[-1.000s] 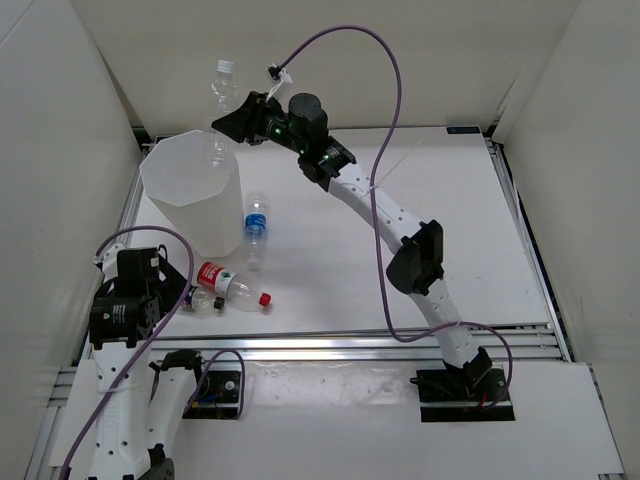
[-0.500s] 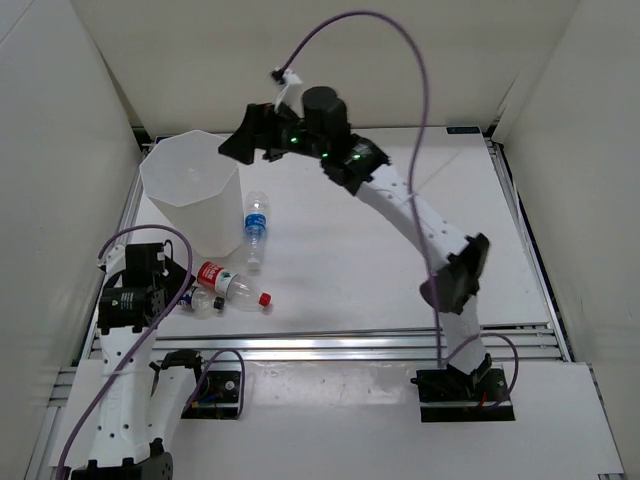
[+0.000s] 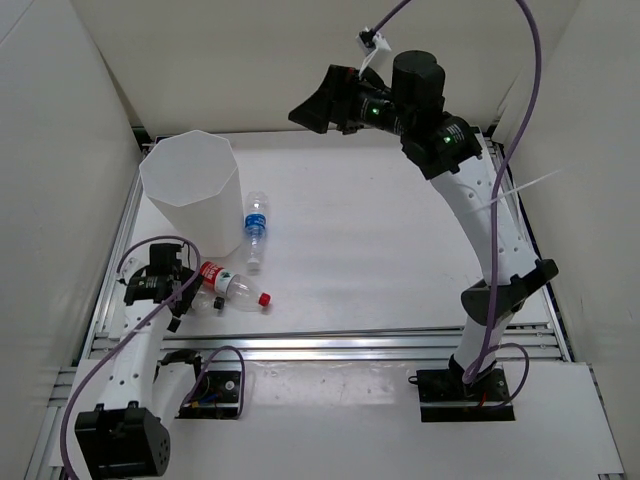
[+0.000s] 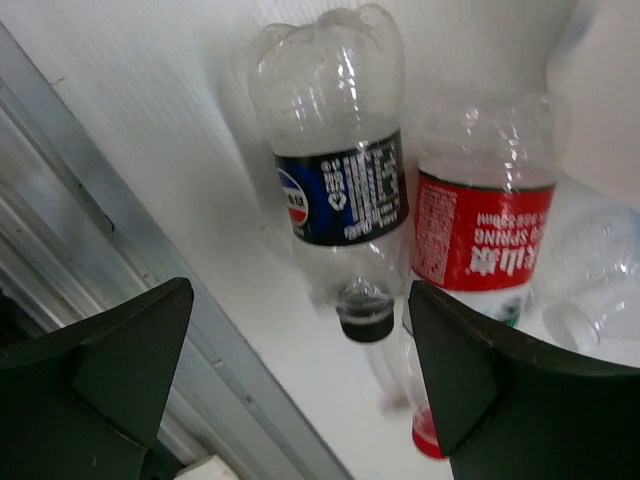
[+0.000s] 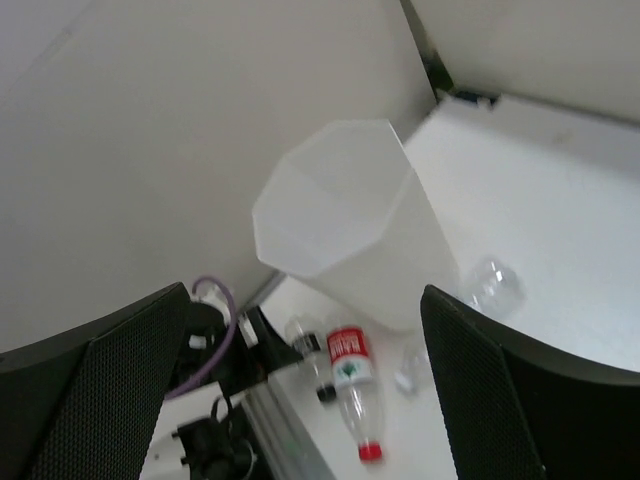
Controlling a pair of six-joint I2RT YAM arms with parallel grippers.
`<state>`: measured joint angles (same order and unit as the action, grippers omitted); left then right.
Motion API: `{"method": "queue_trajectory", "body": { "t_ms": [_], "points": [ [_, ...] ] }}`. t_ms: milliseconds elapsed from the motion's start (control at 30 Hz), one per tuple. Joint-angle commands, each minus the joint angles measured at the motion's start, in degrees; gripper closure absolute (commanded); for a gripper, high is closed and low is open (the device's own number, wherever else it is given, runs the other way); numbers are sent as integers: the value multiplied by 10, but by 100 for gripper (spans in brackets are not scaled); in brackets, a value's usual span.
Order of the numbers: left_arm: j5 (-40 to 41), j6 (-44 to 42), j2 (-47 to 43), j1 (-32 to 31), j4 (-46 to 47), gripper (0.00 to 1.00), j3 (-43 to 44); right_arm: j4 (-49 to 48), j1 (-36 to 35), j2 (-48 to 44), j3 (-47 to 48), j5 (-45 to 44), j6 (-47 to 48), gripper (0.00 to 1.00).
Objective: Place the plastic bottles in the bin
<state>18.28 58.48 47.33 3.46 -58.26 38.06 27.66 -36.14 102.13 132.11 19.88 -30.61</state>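
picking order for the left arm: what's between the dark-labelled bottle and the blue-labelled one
The red-labelled bottle, lying right beside the dark-labelled bottle, with the blue-labelled bottle beyond it; the top external view shows this.

Bright, even white light falls from above. The surface point(image 3: 400, 260) is almost washed out and carries only faint, soft-edged shadows. From my left end effector point(image 4: 300, 290) the view is sharp on the dark-labelled bottle point(image 4: 340, 190) just ahead, with small glints on its clear plastic. Farther ahead to the right the picture bleaches pale. My fingers point(image 4: 110, 380) sit dark and soft in the bottom corners. From my right end effector point(image 5: 305, 292) everything looks hazy and slightly blurred. The bin point(image 5: 350, 230) far below glows milky, and the fingers point(image 5: 110, 400) there are near-black, grainy silhouettes.
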Motion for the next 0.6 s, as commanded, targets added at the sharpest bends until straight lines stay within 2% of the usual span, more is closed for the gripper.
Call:
{"method": "queue_trajectory", "body": {
  "t_ms": [0,267,333,400,467,567],
  "points": [
    [16,37,34,23,69,0,-23,85,31,-12,-11,36,19,0],
    [7,65,134,42,148,0,-57,138,110,-24,-16,98,19,0],
    [7,70,166,42,148,7,-57,145,124,-24,-16,120,19,0],
    [7,84,173,42,134,24,-46,145,142,-24,-30,132,19,0],
    [7,110,167,42,108,25,-34,145,160,-24,-38,146,6,0],
    [23,154,120,42,-2,26,18,145,176,-29,-50,159,0,0]
  ]
}}
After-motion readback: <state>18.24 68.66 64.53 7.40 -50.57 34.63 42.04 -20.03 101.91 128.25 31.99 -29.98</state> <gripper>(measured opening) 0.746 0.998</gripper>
